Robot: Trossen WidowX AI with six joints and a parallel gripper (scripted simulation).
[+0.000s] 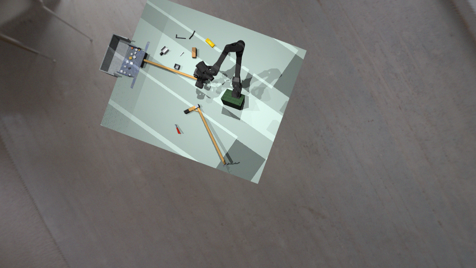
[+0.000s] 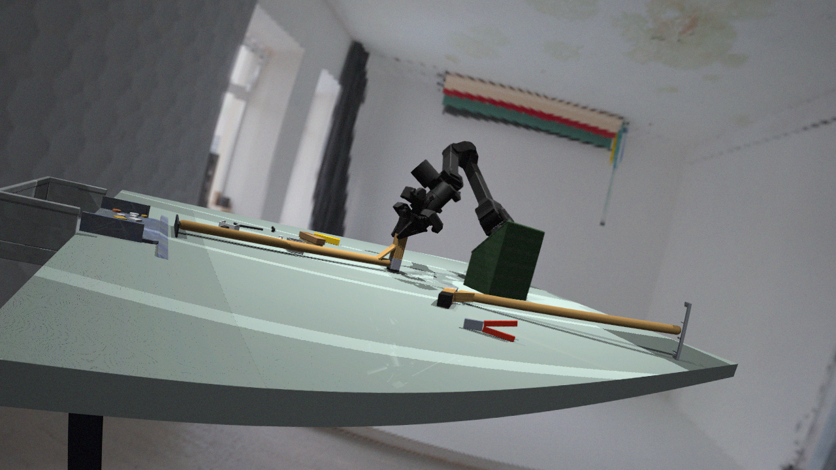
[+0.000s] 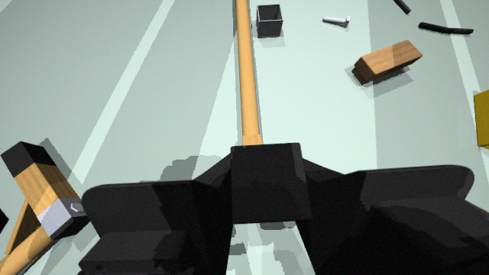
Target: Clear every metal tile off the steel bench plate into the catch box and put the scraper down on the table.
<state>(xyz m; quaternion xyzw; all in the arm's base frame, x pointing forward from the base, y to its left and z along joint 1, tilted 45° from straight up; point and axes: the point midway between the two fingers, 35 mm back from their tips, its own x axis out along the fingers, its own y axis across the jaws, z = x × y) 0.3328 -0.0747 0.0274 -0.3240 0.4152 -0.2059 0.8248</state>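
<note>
Top view, fingers (image 1: pixel 199 78) (image 2: pixel 400 232) gripping one long scraper (image 1: pixel 170 69) (image 2: pixel 286 244) (image 3: pixel 247 72)

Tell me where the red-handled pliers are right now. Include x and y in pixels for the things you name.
In the top view the red-handled pliers (image 1: pixel 178 130) (image 2: pixel 498 331) lie on the table below the hammer-like grip end of the rake (image 1: pixel 210 133) (image 2: pixel 561 311); in the exterior view they are just in front of it.

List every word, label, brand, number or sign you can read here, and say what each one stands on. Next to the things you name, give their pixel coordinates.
None can be read in any of the three views.
The yellow block (image 1: pixel 209 42) (image 2: pixel 327 238) (image 3: pixel 483 119) shows no readable lettering.
The scraper's handle (image 1: pixel 171 70) (image 2: pixel 251 237) (image 3: pixel 248 76) and the green stand (image 1: pixel 232 97) (image 2: pixel 507 262) show none either.
The small tiles (image 1: pixel 130 57) (image 2: pixel 120 216) are too small to tell whether they carry marks.
</note>
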